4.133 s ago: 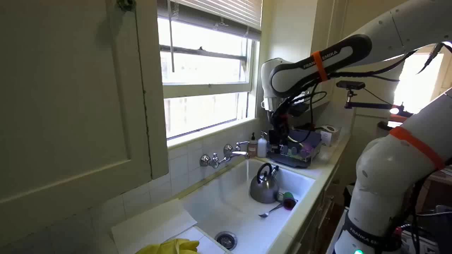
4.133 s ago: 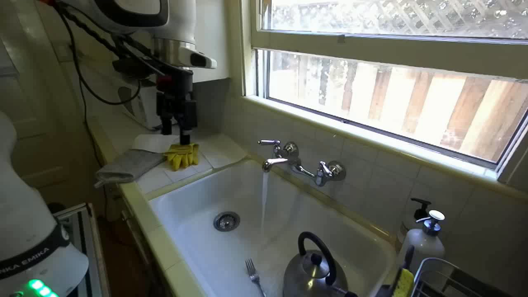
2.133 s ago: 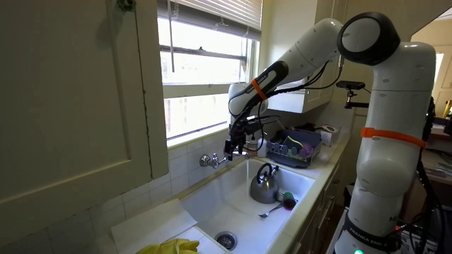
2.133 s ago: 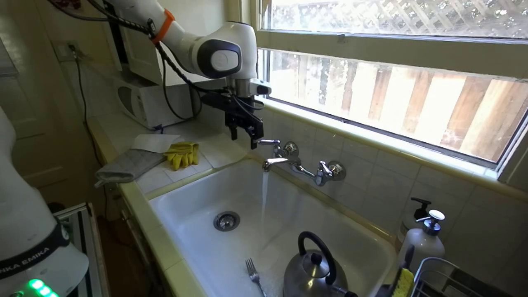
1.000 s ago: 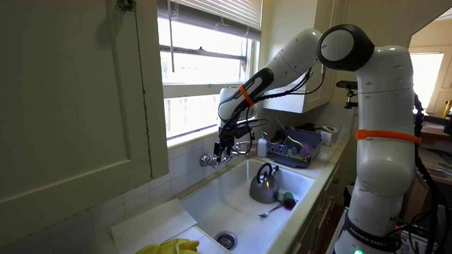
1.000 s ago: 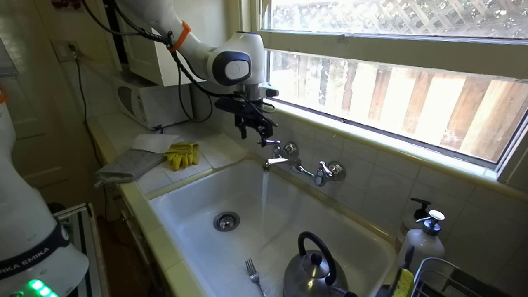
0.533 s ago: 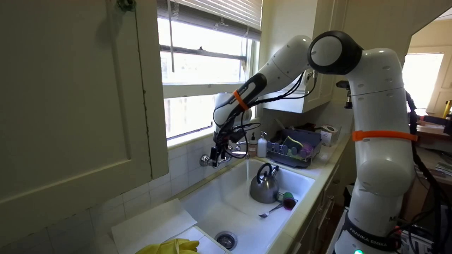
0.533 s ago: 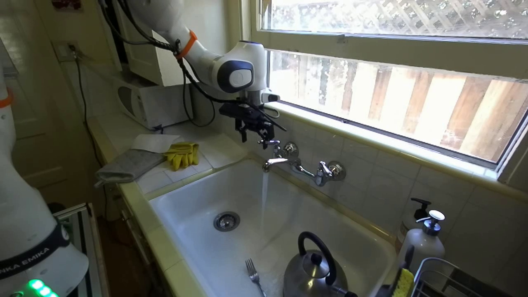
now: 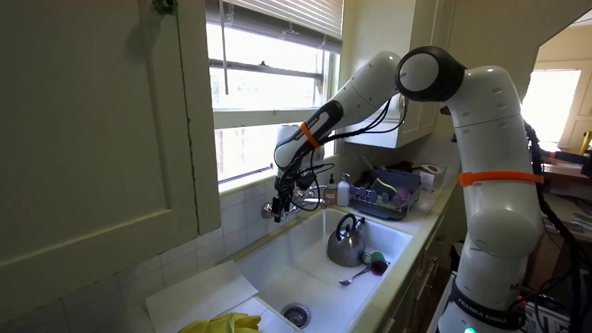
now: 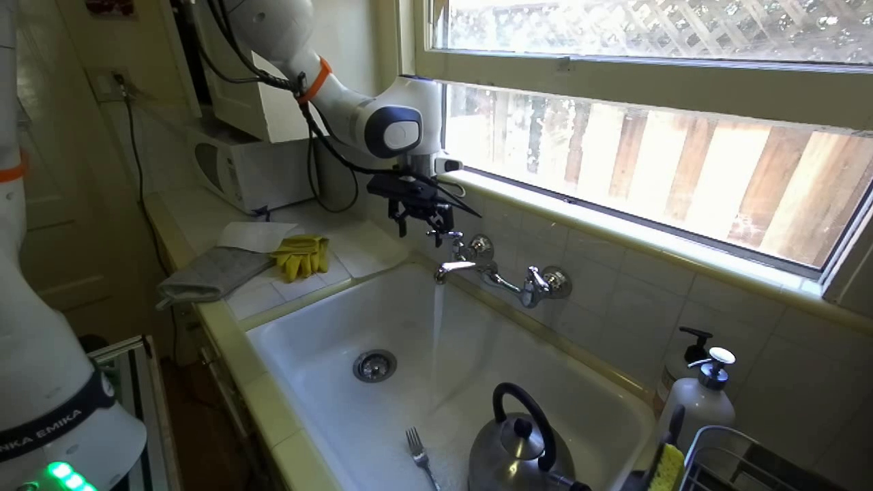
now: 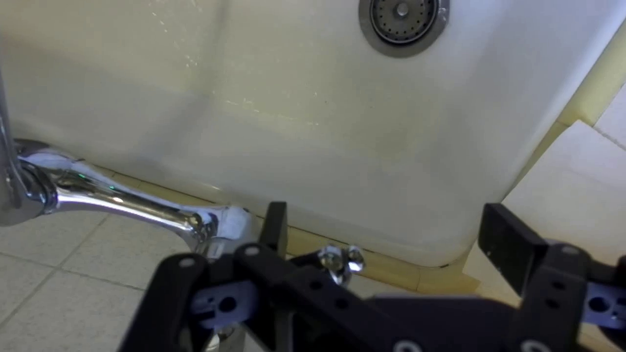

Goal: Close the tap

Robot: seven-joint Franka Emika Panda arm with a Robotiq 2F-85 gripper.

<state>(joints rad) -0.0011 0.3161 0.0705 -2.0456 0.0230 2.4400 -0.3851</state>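
Chrome tap [image 10: 490, 275] near wide-spread jaws.

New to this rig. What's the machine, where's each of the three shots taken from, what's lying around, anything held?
The machine is a jointed white robot arm ending in a black gripper. Two pictures come from cameras outside the robot; the third comes from its wrist, looking past the gripper into a white sink.

In the sink are a rounded metal kettle with a black handle and a silver metal fork. A yellow glove (or pair) lies on the white tiled counter.

Water runs from the wall-mounted chrome tap, which the robot must close. Nothing is held: the gripper is open near one small chrome tap handle; whether it touches is unclear.
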